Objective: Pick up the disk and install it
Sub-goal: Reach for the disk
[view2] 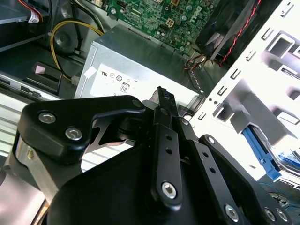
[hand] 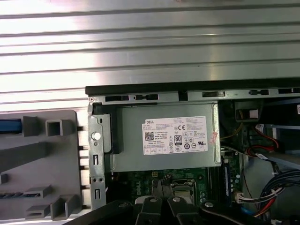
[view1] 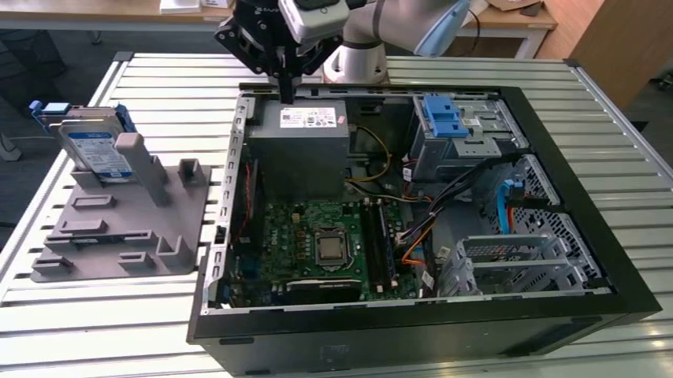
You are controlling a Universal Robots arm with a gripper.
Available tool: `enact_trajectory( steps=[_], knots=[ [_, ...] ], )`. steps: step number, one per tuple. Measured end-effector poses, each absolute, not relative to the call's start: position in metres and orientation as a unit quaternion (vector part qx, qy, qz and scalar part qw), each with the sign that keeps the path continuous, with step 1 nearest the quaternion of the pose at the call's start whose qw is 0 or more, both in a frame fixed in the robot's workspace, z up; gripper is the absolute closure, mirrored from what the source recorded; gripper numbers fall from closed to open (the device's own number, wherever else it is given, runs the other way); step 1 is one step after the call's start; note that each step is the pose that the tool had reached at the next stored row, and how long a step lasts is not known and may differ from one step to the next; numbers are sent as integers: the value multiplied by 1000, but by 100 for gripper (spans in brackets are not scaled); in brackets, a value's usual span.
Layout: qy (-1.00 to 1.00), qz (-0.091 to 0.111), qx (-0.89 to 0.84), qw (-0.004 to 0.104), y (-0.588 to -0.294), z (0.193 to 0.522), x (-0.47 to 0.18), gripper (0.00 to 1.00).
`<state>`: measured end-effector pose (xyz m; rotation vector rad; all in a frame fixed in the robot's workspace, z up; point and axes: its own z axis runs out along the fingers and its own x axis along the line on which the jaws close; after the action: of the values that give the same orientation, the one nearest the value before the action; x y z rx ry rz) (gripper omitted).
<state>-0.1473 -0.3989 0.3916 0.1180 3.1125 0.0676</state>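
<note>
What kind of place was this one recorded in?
Probably a robotics lab or test workshop set up for computer assembly: an open computer case sits on a slatted metal table, a grey holder beside it holds the disk, and a robot arm hangs over the case.

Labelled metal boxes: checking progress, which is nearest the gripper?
The grey power supply inside the case, directly by the gripper; the disk sits apart on the grey holder.
</note>
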Motion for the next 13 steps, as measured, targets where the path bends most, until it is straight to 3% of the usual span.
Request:
enact_trajectory(
  steps=[13],
  knots=[
    [999,22,38,13,-399,391,-153,89]
  ],
)
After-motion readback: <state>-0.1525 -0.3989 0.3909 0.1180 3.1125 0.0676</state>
